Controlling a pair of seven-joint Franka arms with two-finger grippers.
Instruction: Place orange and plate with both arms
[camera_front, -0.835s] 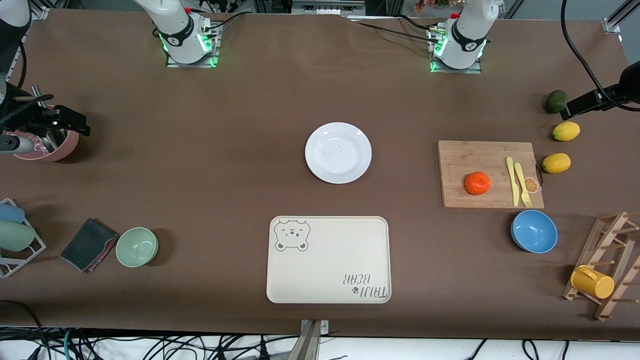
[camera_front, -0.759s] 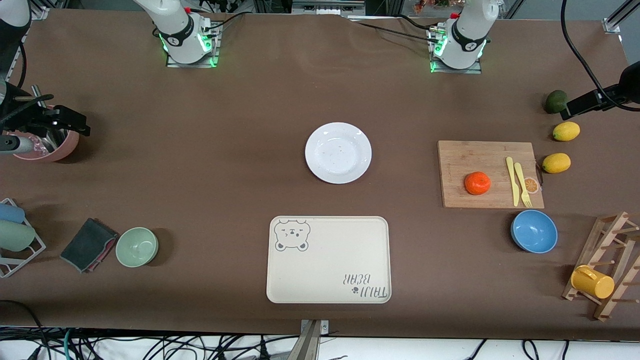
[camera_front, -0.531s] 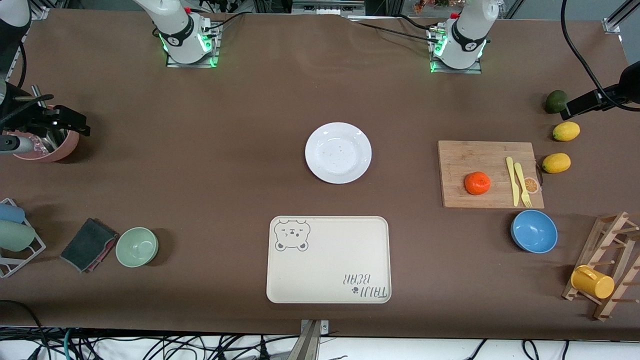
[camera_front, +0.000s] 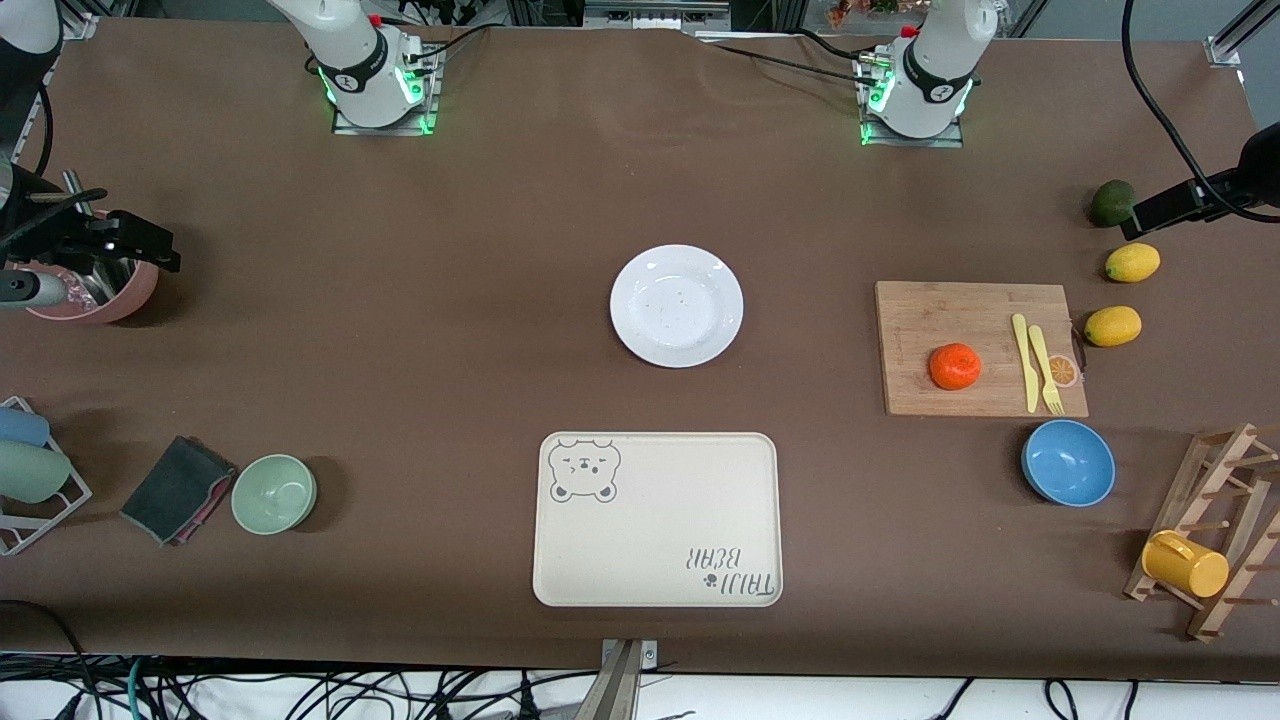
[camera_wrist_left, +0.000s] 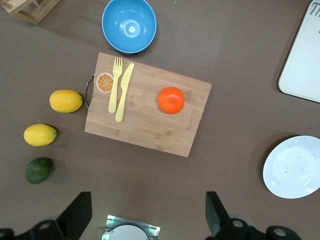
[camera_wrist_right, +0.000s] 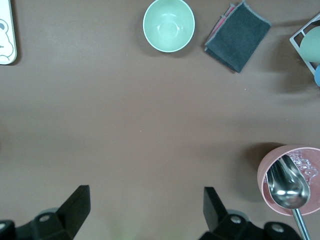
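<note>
Tray (camera_front: 655, 520): cream, bear-print, nothing on it.
Cutting board (camera_front: 940, 310): carries the orange (camera_front: 954, 366), yellow knife and fork.
Plate (camera_front: 676, 305): bare, mid-table.
Pink cup (camera_wrist_right: 267, 175): holds a metal scoop.
Left tool (camera_wrist_left: 145, 212): released, high over the table.
Right tool (camera_wrist_right: 145, 210): released, waiting.

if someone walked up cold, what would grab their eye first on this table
Likely the orange, a bright spot on the wooden cutting board toward the left arm's end of the table, beside a yellow knife and fork. Next the white plate alone mid-table, with the cream bear-print tray nearer the front camera. Both grippers hang open up high, the left gripper above the board area, the right gripper over bare tablecloth.
</note>
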